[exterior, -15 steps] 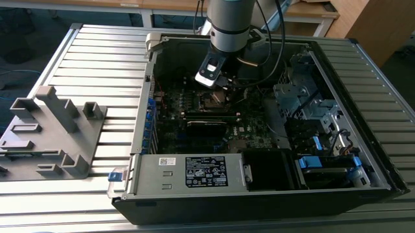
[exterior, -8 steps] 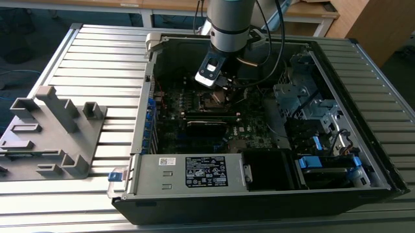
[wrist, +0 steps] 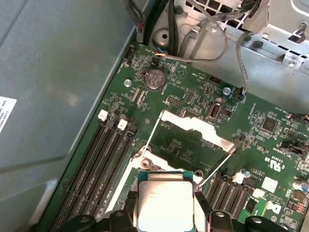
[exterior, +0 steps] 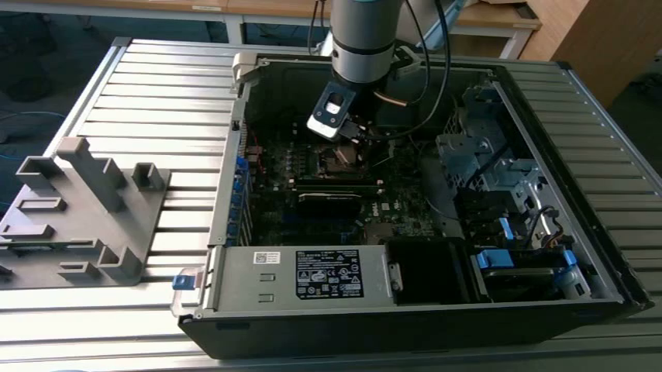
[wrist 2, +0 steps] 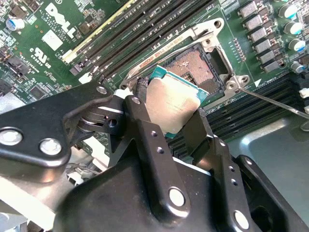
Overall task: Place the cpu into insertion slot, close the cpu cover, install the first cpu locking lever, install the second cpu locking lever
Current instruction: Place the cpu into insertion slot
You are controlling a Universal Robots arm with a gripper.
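Observation:
My gripper (wrist 2: 169,120) is shut on the cpu (wrist 2: 170,99), a small square chip with a dull metal top. Its black fingers (wrist 2: 140,116) clamp two opposite edges of the chip. The cpu hangs tilted just above the insertion slot (wrist 2: 194,63), whose pin field lies bare inside a metal frame. In the first wrist view the cpu (wrist: 166,195) covers most of the slot. Beyond it the cpu cover (wrist: 193,126) lies flipped open, with two thin wire levers (wrist: 217,166) swung up. In the exterior view the gripper (exterior: 349,133) hovers over the slot (exterior: 339,159) inside the open computer case.
Long black memory slots (wrist 2: 145,34) flank the socket on both sides. Loose grey cables (wrist: 207,29) hang at the case wall. A labelled power supply (exterior: 310,271), a drive cage (exterior: 497,178) and a grey fixture (exterior: 83,209) on the slatted table surround the work area.

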